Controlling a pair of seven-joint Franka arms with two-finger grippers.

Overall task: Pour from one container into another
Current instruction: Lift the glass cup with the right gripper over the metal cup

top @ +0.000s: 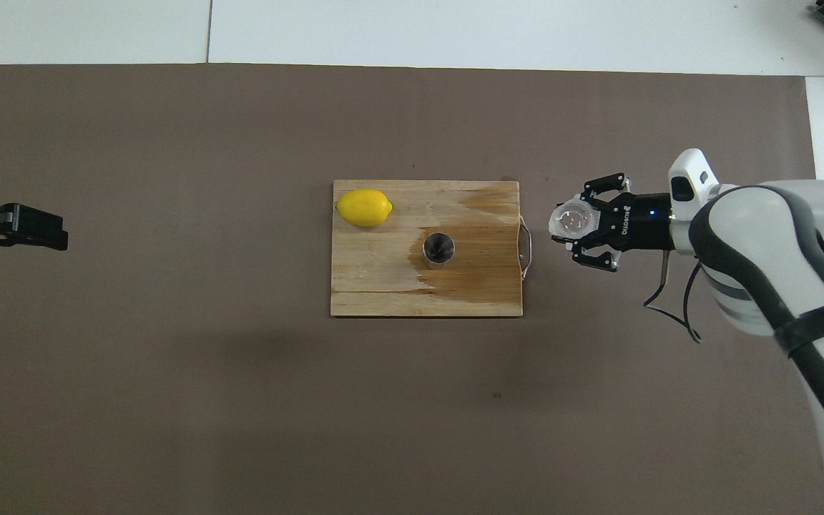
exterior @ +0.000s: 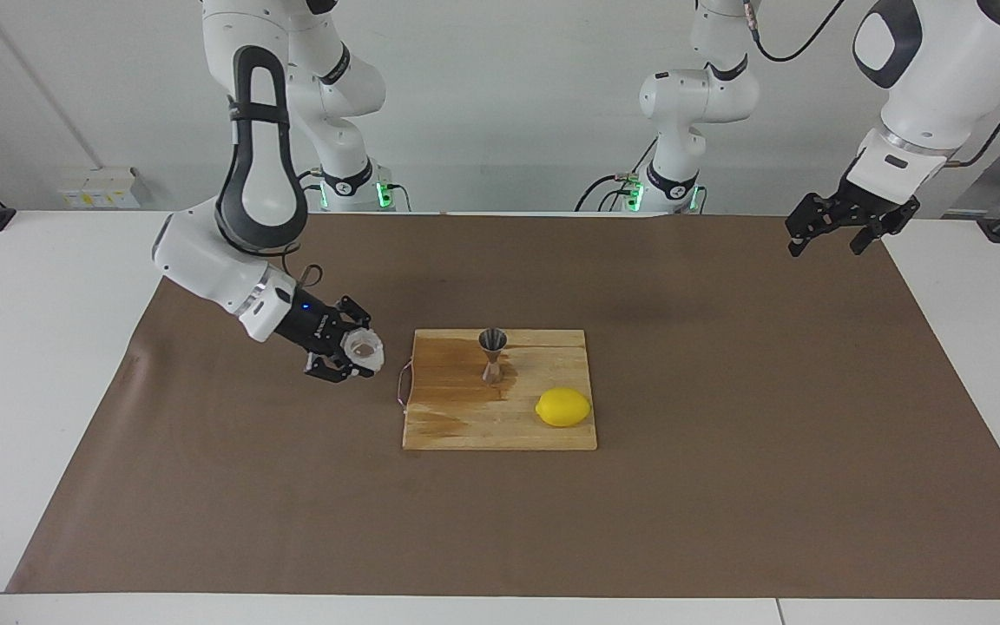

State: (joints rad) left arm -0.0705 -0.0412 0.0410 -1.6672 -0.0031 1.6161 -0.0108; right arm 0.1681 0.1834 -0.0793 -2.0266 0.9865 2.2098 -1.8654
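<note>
The small clear whitish cup (exterior: 365, 349) is held in my right gripper (exterior: 352, 354), low over the brown mat, beside the handle end of the wooden board (exterior: 465, 425). The cup's mouth faces up in the overhead view (top: 571, 219), with the right gripper (top: 584, 232) shut around it. The cup does not touch the mat. The steel hourglass jigger (exterior: 492, 354) stands upright on the board, also in the overhead view (top: 438, 248). My left gripper (exterior: 843, 230) waits open and empty in the air at the left arm's end of the table (top: 26, 227).
A yellow lemon (exterior: 562, 407) lies on the board, farther from the robots than the jigger. The board (top: 383, 286) has a dark wet stain around the jigger and a small metal handle (top: 525, 247) toward the right gripper. A brown mat (exterior: 726, 434) covers the table.
</note>
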